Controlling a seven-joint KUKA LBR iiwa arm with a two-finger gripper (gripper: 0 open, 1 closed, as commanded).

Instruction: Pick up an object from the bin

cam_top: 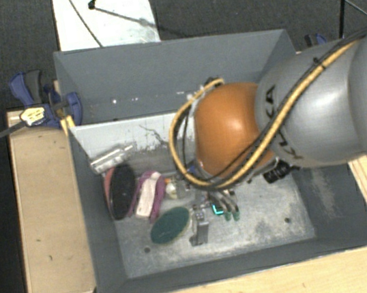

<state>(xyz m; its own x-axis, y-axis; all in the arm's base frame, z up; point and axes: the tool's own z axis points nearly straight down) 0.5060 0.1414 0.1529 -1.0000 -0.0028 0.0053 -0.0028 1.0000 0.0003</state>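
Camera view: gripper [215,219] hangs low mid-bin [159,77], jaws apart, empty, just beside a dark green oval pad [170,225] nearer the front edge. Approach step, I'd judge; next, straddle and close.

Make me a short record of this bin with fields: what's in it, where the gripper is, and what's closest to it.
bin: grey metal
gripper: low over the floor, near the middle
closest thing: green oval, just view-left of the gripper
further view-left: pink thing beside a dark disc
back corner, view-left: silver tube, lying on its side
grasp: cannot tell
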